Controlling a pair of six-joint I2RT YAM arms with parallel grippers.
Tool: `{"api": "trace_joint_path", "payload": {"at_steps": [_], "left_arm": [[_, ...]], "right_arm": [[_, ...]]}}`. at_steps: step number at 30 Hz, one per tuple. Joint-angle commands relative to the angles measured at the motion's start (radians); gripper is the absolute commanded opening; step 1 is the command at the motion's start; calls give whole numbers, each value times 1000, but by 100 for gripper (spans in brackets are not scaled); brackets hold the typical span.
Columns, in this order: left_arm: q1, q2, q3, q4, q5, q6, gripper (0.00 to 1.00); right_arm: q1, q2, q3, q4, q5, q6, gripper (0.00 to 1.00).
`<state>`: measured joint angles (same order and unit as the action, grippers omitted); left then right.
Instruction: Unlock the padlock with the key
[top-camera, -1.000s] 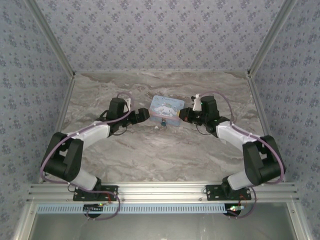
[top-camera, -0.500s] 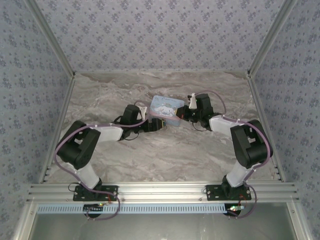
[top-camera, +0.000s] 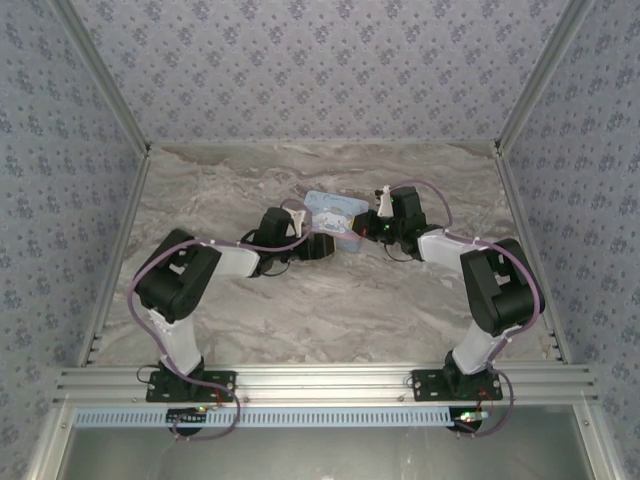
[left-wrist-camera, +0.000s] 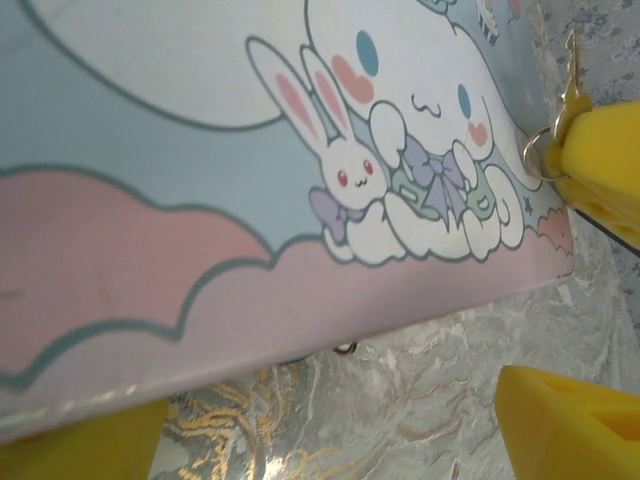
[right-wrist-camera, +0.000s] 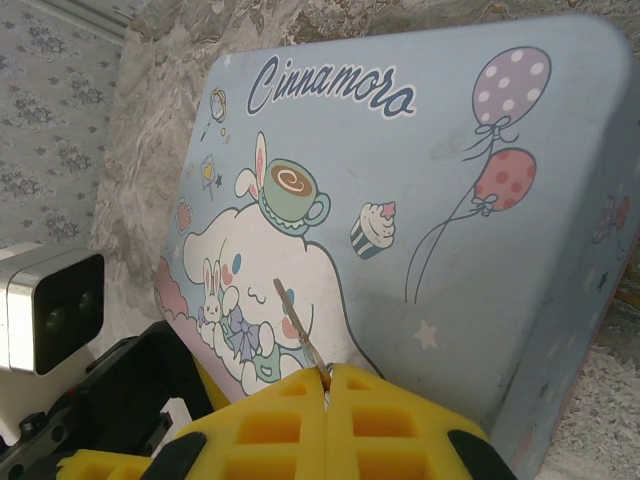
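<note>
The right jaws are clamped on the key (right-wrist-camera: 298, 322), its blade poking out over the Cinnamoroll tin (right-wrist-camera: 420, 200), while the left jaws stand wide apart beside that tin's edge.

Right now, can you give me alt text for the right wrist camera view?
The yellow-padded right hand is shut on the key, whose thin silvery blade slants up across the lid of a pale blue tin printed with a white cartoon figure and balloons.
</note>
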<state>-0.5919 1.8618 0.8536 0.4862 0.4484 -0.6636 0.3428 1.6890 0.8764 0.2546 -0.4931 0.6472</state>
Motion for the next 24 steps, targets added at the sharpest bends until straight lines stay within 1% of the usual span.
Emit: {"api": "trace_joint_path", "payload": {"at_steps": [1,4,9,15,24], "left_arm": [[-15,31,28,65,-21,-15,82],[-17,50,35,74,-25,-24,73],[-25,78,42,87,-45,-45,69],[-36,103,53,103,-38,-78,63],[-71,124,53,157,-67,-145,54]], "right_arm": [[1,23,6,-55,22,-9,0],[2,23,1,-50,23,-9,0],[2,19,-6,-36,19,-9,0],[5,17,-11,-25,18,-9,0],[7,18,-19,-8,18,-3,0]]}}
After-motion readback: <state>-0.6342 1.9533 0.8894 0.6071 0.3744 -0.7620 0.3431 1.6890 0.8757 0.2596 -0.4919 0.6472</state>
